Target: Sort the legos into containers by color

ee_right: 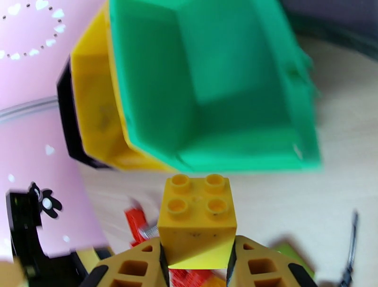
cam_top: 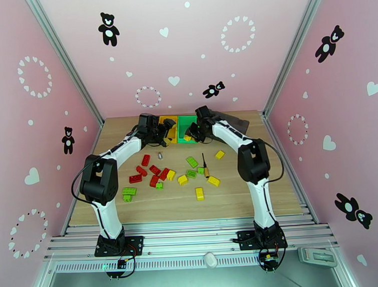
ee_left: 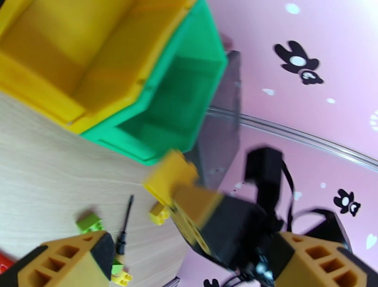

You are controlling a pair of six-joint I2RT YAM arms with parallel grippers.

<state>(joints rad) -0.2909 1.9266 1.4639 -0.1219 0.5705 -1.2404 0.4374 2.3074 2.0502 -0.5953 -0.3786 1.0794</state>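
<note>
Left hand (ee_left: 193, 255) spread wide, empty, beside yellow container (cam_top: 172, 135). Black container (ee_right: 66, 118) mostly hidden behind yellow. Green container (cam_top: 186, 124) blurred. Right hand (ee_right: 197, 259) clamps yellow lego (ee_right: 197, 219) just before green container. Loose legos (cam_top: 163, 175) on bench (cam_top: 241, 194).

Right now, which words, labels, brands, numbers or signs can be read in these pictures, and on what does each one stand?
No text can be read.
The pink walls carry only black bears and white hearts, no letters.
The studs on the yellow brick in the right gripper are too blurred to show a brand.
The yellow bin and the green bin show no label.
</note>
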